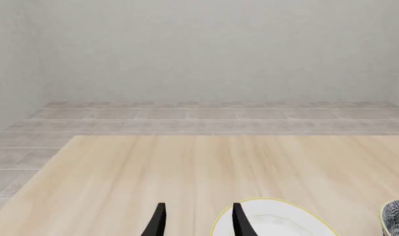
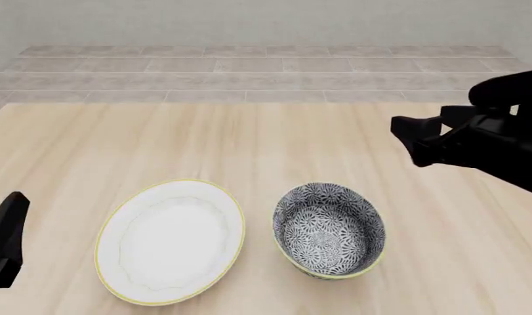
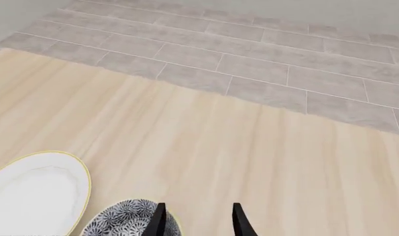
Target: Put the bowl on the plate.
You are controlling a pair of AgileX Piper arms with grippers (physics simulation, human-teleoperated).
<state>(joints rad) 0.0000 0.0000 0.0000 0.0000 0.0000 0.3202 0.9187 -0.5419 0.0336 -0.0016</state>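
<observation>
The white plate (image 2: 169, 239) with its thin yellow rim lies on the wooden table at the front left. Right beside it, a short gap away, stands the blue-grey floral bowl (image 2: 328, 230), upright and empty. My right gripper (image 2: 404, 134) hovers above the table, behind and to the right of the bowl. In its wrist view the right gripper (image 3: 197, 212) is open and empty, with the bowl (image 3: 124, 220) and plate (image 3: 35, 191) below it. My left gripper (image 2: 6, 239) sits at the left edge, left of the plate. The left gripper (image 1: 199, 212) is open and empty beside the plate (image 1: 285, 220); the bowl (image 1: 397, 216) shows at the frame's edge.
The light wooden table (image 2: 248, 144) ends at a far edge, with a grey tiled floor (image 2: 266, 72) and a pale wall behind it. The table's left corner (image 1: 75, 140) shows in the left wrist view.
</observation>
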